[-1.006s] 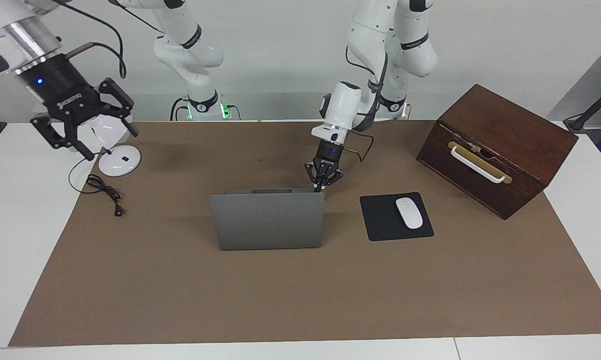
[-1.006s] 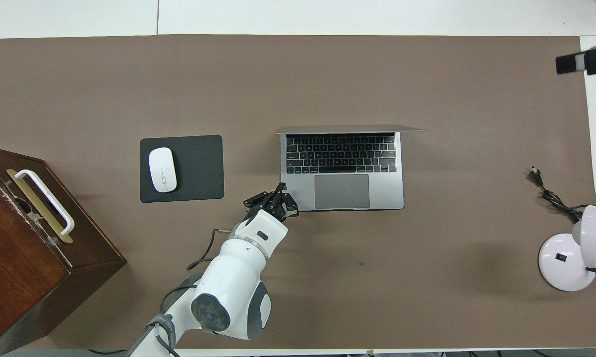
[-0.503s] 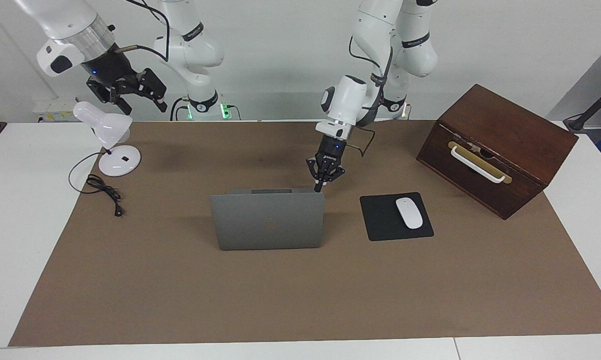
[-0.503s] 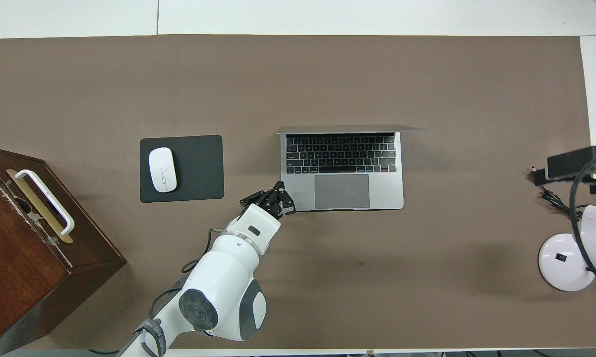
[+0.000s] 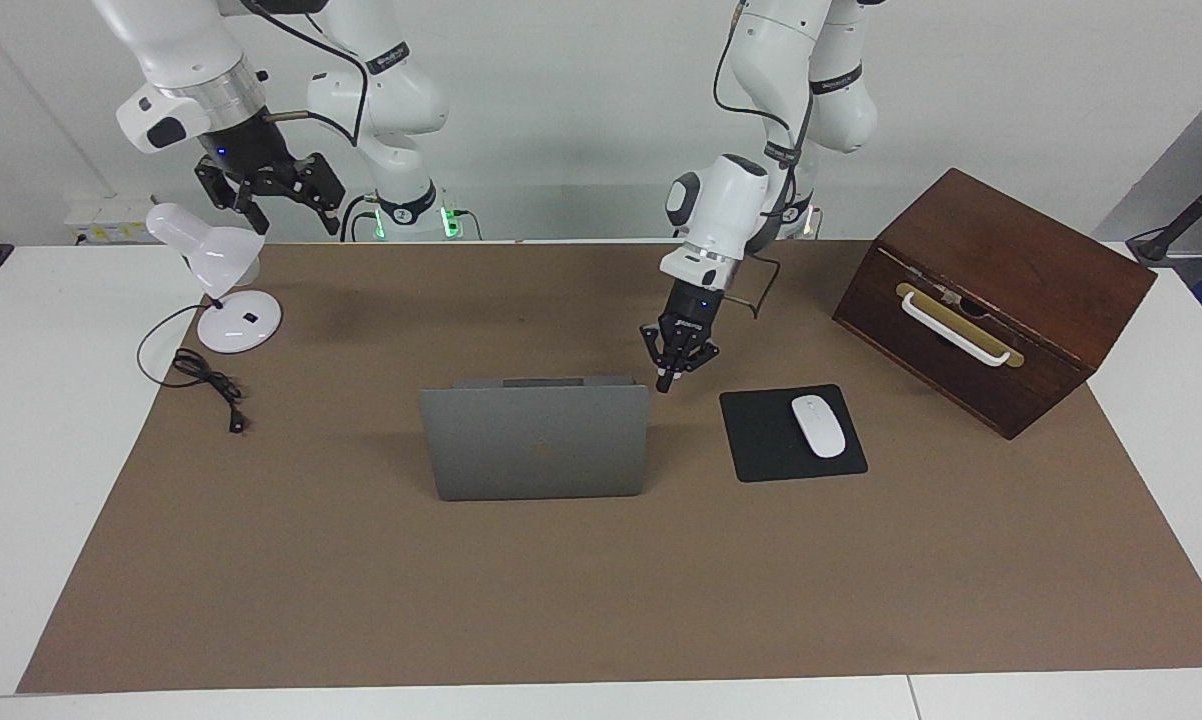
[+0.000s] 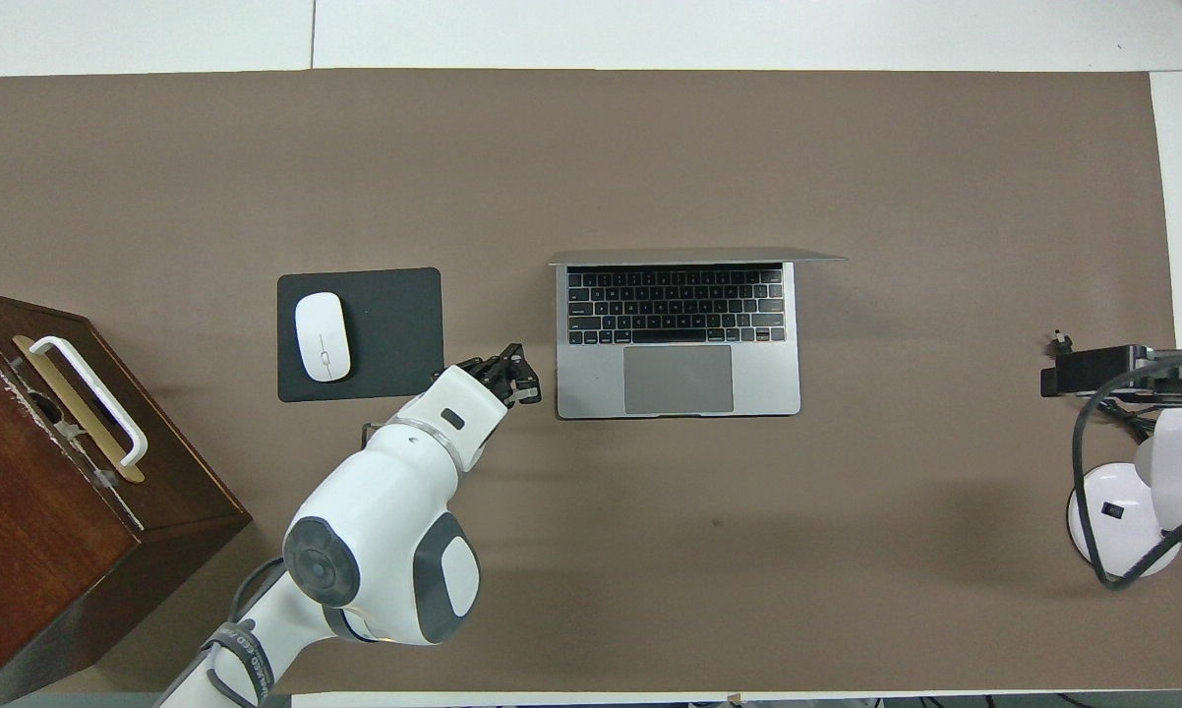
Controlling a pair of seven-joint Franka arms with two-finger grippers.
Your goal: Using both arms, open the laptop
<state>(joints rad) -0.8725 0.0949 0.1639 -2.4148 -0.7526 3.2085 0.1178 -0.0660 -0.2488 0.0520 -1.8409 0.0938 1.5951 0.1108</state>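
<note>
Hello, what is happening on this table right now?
Two robot arms have the job of opening a laptop, and its lid already stands upright. The left gripper, jaws shut, hangs beside the laptop's corner near the mouse pad, holding nothing. The right gripper is raised over the white desk lamp at its end of the table.

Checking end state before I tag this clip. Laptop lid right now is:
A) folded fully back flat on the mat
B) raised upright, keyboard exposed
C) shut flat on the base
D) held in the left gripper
B: the laptop stands with its lid upright in the facing view, and the overhead view shows its keyboard and trackpad bare; the left gripper, shut, is beside the laptop's corner, off the laptop.
</note>
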